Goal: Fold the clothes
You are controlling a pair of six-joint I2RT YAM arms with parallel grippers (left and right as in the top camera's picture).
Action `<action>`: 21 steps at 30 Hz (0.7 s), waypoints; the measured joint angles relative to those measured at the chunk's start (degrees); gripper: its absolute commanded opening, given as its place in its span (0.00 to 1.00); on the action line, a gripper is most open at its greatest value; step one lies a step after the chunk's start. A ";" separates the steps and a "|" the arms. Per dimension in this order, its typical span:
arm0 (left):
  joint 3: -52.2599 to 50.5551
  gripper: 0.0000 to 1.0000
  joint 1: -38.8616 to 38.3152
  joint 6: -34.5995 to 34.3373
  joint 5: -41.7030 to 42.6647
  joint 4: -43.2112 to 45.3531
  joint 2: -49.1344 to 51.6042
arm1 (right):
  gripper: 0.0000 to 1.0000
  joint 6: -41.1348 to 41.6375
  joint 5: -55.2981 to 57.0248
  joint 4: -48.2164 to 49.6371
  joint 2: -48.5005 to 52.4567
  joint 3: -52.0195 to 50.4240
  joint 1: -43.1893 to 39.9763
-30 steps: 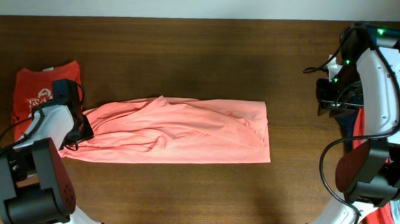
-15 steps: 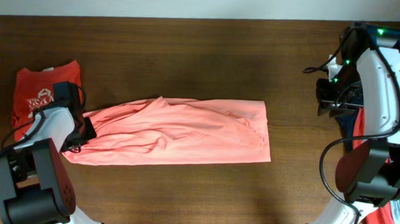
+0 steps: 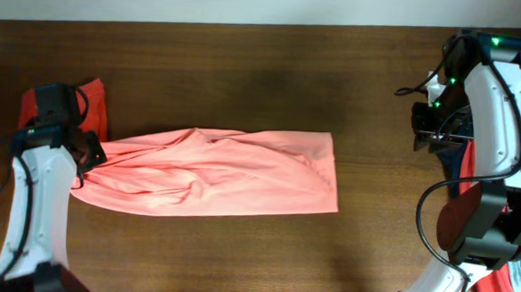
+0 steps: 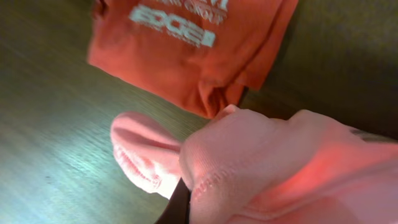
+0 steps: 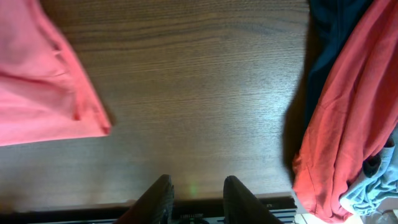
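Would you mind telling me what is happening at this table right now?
The left end effector is shut on the left end of a plain salmon-pink fabric shirt lying as a long band across the dark wooden table. A red fabric shirt with white lettering lies just behind that end. The right end effector hangs open over bare wood, beside a heap of coral-red and navy garments.

left pincer [image 3: 88,155]: fingers are buried in the bunched salmon-pink shirt [image 4: 273,162], only a dark sliver is seen | beyond it: red shirt [image 4: 186,56] is cut by the top edge, white lettering is blurred | right of right pincer [image 5: 196,198]: coral-red garment [image 5: 348,112] and grey-blue piece [image 5: 368,186] are cut by the frame edge
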 measured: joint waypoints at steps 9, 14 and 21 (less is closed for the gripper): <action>0.00 0.00 -0.02 0.61 -1.01 -0.70 -1.51 | 0.32 0.85 0.00 -0.02 0.00 0.00 0.00; 1.38 0.00 -1.88 0.68 0.81 -3.74 -1.51 | 0.32 1.25 0.00 0.00 0.00 0.00 0.00; 7.41 0.00 -12.37 0.35 7.39 -5.51 -1.51 | 0.32 1.44 0.00 0.00 0.00 0.00 0.00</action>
